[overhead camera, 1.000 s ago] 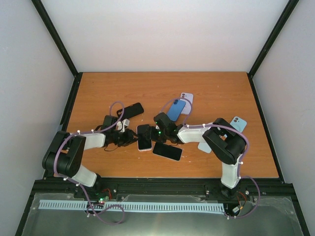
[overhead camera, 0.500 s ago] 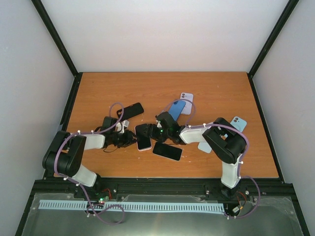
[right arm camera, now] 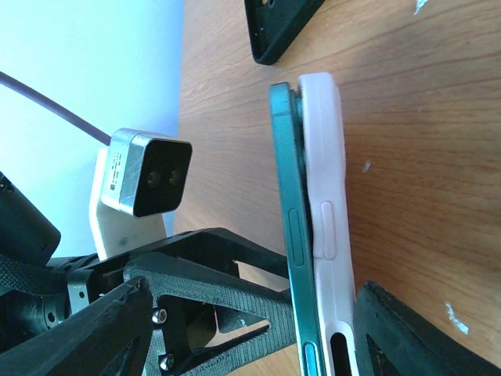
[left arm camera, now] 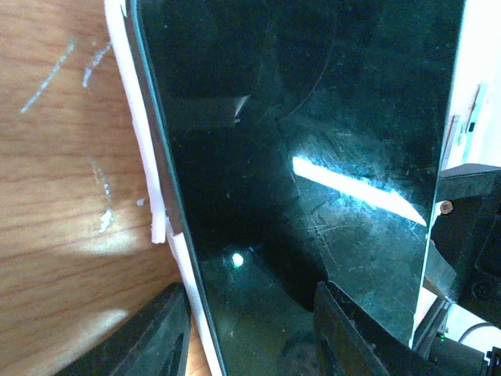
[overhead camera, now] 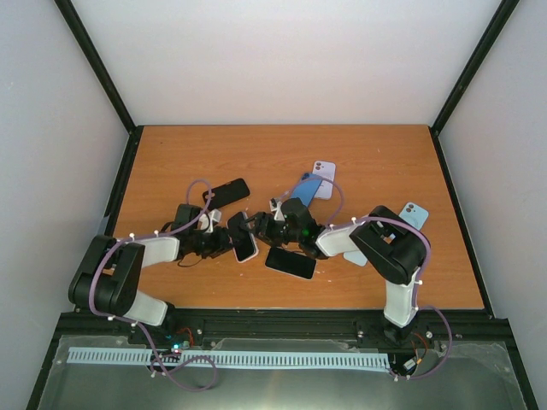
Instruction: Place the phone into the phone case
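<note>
The phone, with a black screen and teal edge, lies roughly flat, partly seated in the pinkish-white case. In the right wrist view the phone shows edge-on with the case against its back. My right gripper is open wide, and its right finger is next to the case's back. My left gripper is partly open. One finger is on the screen and the other is beside the case rim. Both grippers flank the phone.
A black phone lies just in front of the right gripper. A black case lies behind the left one and also shows in the right wrist view. A blue phone, a lilac phone and a light-blue phone lie further right.
The phone in its case has turned a little and shifted slightly left. Both grippers have opened a little around it.
</note>
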